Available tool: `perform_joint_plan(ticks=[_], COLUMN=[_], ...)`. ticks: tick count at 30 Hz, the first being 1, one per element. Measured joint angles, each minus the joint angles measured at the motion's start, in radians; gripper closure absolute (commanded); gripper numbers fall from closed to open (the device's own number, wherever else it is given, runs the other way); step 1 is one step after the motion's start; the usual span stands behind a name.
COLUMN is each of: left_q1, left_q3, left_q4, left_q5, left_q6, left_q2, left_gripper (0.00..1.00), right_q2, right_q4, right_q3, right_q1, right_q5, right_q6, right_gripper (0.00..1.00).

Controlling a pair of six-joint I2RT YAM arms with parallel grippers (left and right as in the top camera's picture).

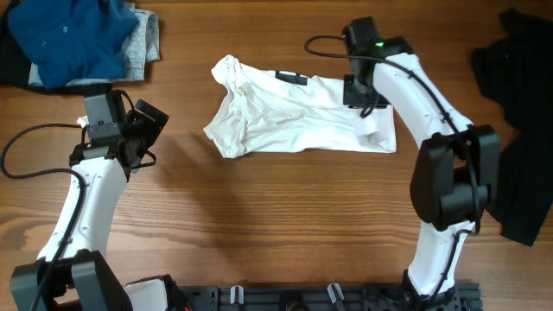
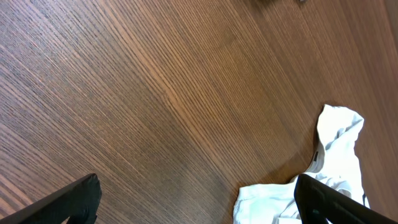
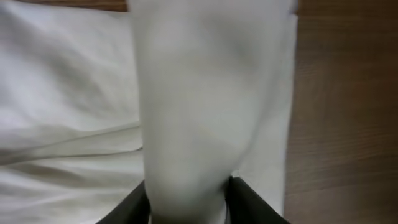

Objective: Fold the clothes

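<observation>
Table [image 1: 259,216], far middle: rumpled white T-shirt [image 1: 294,121]
Soft floppy cotton, so grab a hem or corner. Right gripper [image 3: 188,196] straddles a fold at its right end, can't tell if pinching; left gripper [image 2: 196,199] gapes empty.

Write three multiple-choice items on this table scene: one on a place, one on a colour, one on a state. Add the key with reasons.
1. The white T-shirt lies:
A. on the heap at the far left
B. on the wood mid-table
C. draped over the left arm

2. The topmost garment at the far left is:
A. red
B. yellow
C. blue

3. The left pincer is:
A. open and empty
B. shut on the T-shirt
C. shut on a black cloth

Key:
1 B, the overhead view shows it spread mid-table.
2 C, blue cloth lies uppermost there.
3 A, its fingers stand wide apart over the bare table.
</observation>
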Motion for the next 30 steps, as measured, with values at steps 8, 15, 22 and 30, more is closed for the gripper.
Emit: perform_joint_plan(ticks=[8,15,22,30], left_q1=[0.000,0.000,0.000,0.000], left_q3=[0.000,0.000,0.000,0.000], left_q4=[0.000,-0.002,-0.004,-0.008], left_q5=[0.000,0.000,0.000,0.000], left_q6=[0.000,0.000,0.000,0.000], left_q2=[0.000,0.000,0.000,0.000], left_gripper=[0.00,0.00,0.00,0.00], right_q2=[0.030,0.025,-0.017,0.006], right_q4=[0.029,0.003,-0.049,0.017], right_q3=[0.000,0.074,0.087,-0.095], right_q1=[0.050,-0.003,-0.122,-0.089], right_q5=[-0.060,-0.092,-0.316,-0.529], right_q6=[0.003,0.011,-0.053,-0.077], right_gripper=[0.00,0.60,0.96,0.95])
